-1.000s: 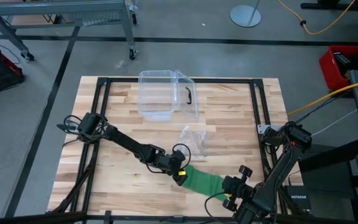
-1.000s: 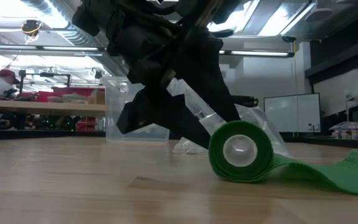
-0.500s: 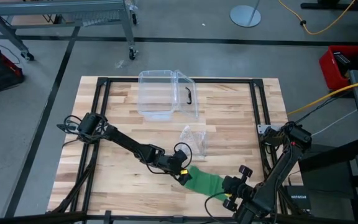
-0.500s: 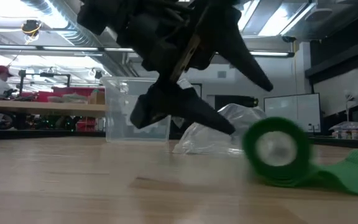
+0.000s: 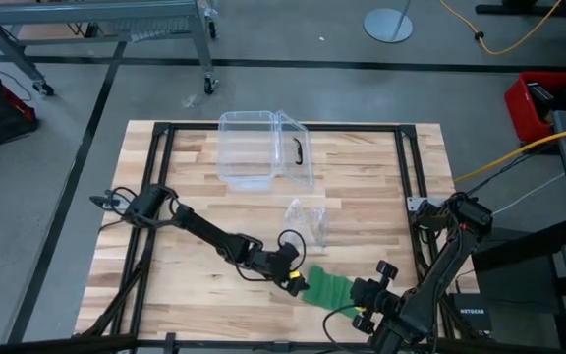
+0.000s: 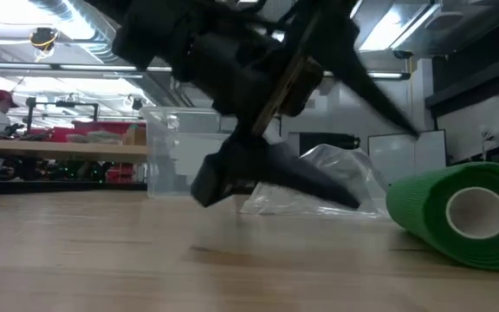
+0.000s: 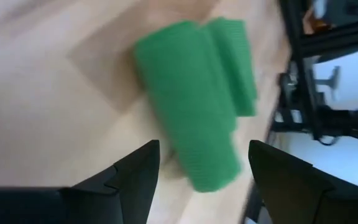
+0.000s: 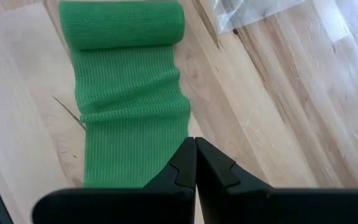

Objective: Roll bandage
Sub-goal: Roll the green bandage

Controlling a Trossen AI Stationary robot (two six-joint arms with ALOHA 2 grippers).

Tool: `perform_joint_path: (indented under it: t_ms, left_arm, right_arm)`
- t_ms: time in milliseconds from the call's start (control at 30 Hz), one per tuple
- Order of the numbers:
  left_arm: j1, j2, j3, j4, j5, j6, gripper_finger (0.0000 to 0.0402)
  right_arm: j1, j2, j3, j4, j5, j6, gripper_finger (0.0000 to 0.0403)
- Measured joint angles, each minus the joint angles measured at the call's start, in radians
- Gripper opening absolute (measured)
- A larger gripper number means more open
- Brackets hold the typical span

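One green bandage (image 5: 324, 288) lies low and right of centre on the wooden bench (image 5: 185, 177) in the high view, partly rolled into one cylinder with a flat tail toward the lower right. The left gripper (image 5: 294, 280) sits just left of the roll, jaws spread wide. The right gripper (image 5: 359, 317), jaws pressed together, hovers above the tail. One clear plastic box (image 5: 263, 147) and one crinkly wrapper (image 5: 308, 218) lie farther up.
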Motion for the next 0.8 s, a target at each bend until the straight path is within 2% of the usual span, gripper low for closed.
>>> perform_joint_path:
  t_ms: [300,533,800]
  left_arm:
    - [-0.004,0.002,0.011,-0.007,-0.034,-0.003,0.0239]
    - [-0.005,0.042,0.020,-0.001,-0.034,-0.068,0.0239]
    - [-0.004,0.107,0.128,0.001,-0.033,-0.015,0.0239]
  right_arm:
    - [0.000,0.000,0.000,0.003,0.018,0.000,0.0005]
    - [0.000,0.000,0.000,0.003,0.019,0.000,0.0005]
    - [0.000,0.000,0.000,0.004,0.019,0.000,0.0005]
